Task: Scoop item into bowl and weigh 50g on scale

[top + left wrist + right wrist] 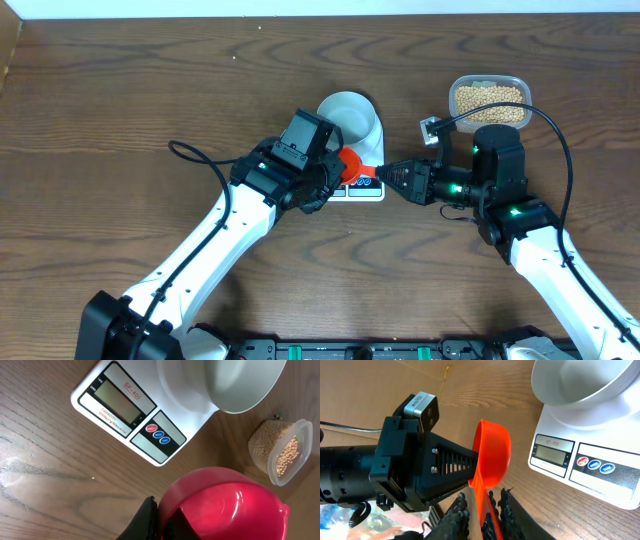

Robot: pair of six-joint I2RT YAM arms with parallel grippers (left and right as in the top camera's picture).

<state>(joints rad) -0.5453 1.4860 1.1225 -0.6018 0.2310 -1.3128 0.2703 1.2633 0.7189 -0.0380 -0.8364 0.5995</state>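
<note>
The white bowl (350, 115) stands empty on the white scale (366, 190); both also show in the left wrist view, the bowl (225, 385) and the scale (165, 445), and in the right wrist view, the bowl (580, 385) and the scale (585, 475). The beans (489, 98) fill a clear container at the back right, also in the left wrist view (282, 455). My left gripper (335, 170) (157, 520) is shut on the rim of an empty red scoop (352, 165) (225, 505). My right gripper (385, 175) (482, 502) is open, its fingers on either side of the scoop's handle (492, 455).
The scale's display (117, 400) shows no digits. The left arm and its wrist camera (420, 407) fill the left of the right wrist view, close to the right gripper. Both arms meet just in front of the scale. Brown wooden table (120, 90) lies all round.
</note>
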